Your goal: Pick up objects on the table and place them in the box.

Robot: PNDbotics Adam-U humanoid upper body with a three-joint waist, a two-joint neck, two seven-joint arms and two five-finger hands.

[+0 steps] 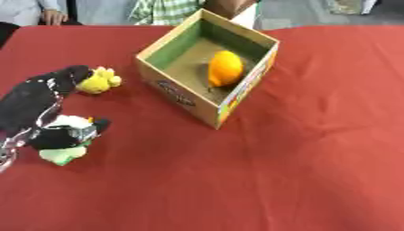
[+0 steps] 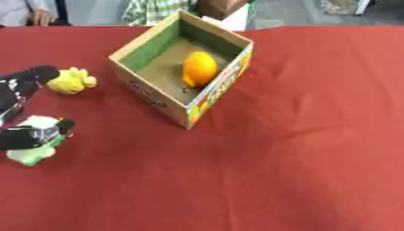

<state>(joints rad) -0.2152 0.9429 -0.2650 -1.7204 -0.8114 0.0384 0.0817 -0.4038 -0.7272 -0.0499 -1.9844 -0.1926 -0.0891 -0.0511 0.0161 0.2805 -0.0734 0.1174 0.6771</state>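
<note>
Left hand (image 1: 43, 110), left of box (image 1: 177, 97), lies over white-green toy (image 1: 65, 153), thumb across it, fingertip touching yellow toy (image 1: 100, 80); closure can't tell. Orange (image 1: 225, 67) inside box.

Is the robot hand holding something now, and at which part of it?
The left robot hand is over a white and green soft toy, with a finger at its top. Whether it actually grips the toy cannot be told.

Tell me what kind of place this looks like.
Probably a demo or test table indoors, not a home. A red tablecloth holds only a few props: an open cardboard box with an orange fruit inside, and soft toys. The left robot hand reaches over them, and people sit at the far edge.
</note>
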